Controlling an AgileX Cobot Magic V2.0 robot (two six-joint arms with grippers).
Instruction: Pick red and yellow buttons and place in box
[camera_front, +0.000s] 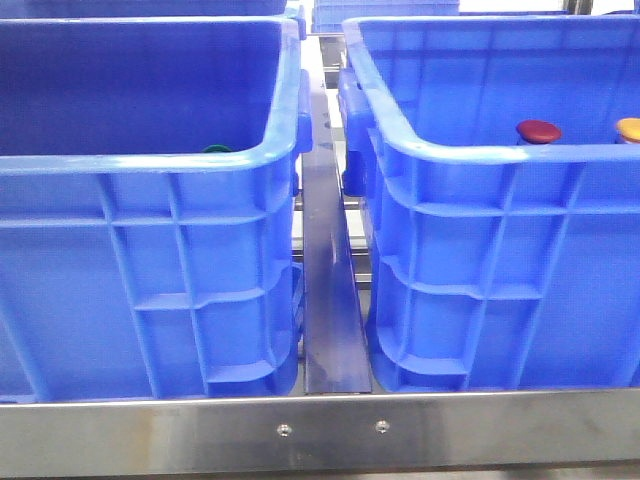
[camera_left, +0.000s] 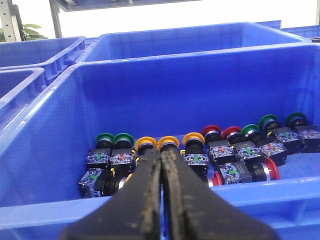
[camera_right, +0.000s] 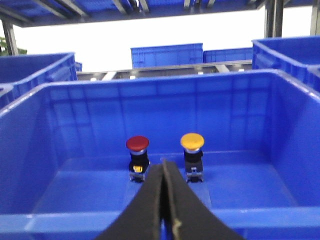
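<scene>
Right wrist view: my right gripper (camera_right: 163, 172), jaws closed and empty, is facing the upright red button (camera_right: 137, 143) and yellow button (camera_right: 192, 141) in the box (camera_right: 150, 220), straight ahead.

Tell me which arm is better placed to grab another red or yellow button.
Left, probably. The left gripper, shut, points into the crate full of mixed buttons. The right gripper, also shut, faces the box where a red button and yellow button already stand.
</scene>
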